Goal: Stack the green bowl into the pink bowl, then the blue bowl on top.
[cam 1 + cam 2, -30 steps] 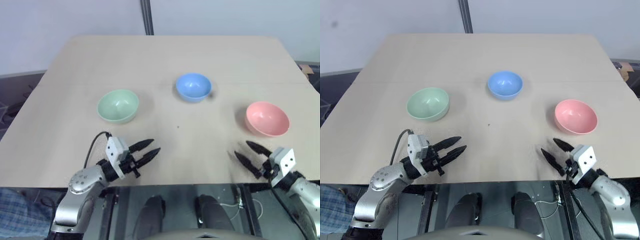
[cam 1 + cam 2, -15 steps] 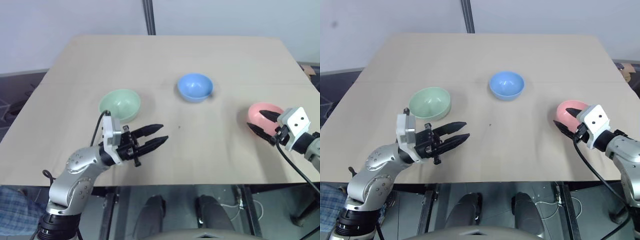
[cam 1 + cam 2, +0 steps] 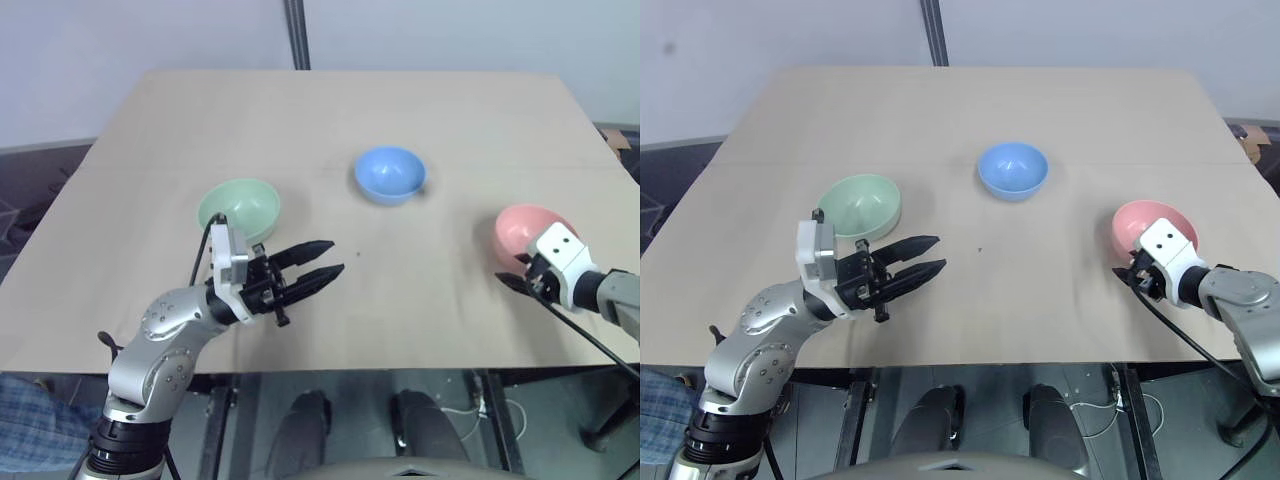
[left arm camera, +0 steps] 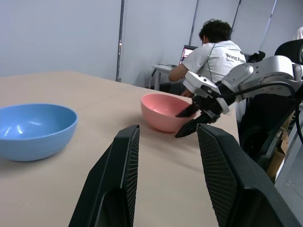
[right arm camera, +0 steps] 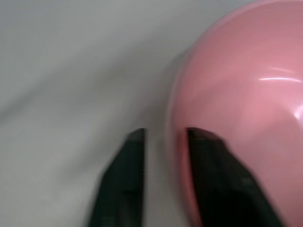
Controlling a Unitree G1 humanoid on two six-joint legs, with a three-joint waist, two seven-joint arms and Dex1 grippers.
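Three bowls stand apart on the tan table: the green bowl [image 3: 240, 207] at left, the blue bowl [image 3: 390, 175] at the middle back, the pink bowl [image 3: 525, 228] at right. My right gripper [image 3: 520, 268] tilts down onto the pink bowl's near rim. In the right wrist view one finger [image 5: 208, 179] lies inside the pink bowl [image 5: 241, 99] and the other outside, closing on the rim. My left gripper [image 3: 335, 256] hovers open and empty just in front of the green bowl, pointing right. The left wrist view looks between its fingers [image 4: 118, 179] at the blue bowl [image 4: 33, 127] and the pink bowl [image 4: 161, 111].
The table [image 3: 350, 110] has bare room between the bowls and along its front edge. A dark pole [image 3: 296, 30] rises behind its far edge. A seated person [image 4: 215, 52] faces a laptop beyond the table's right side.
My right gripper moved from the table's front edge to the pink bowl, tipped downward and began closing over its rim. My left gripper lifted and stayed open.
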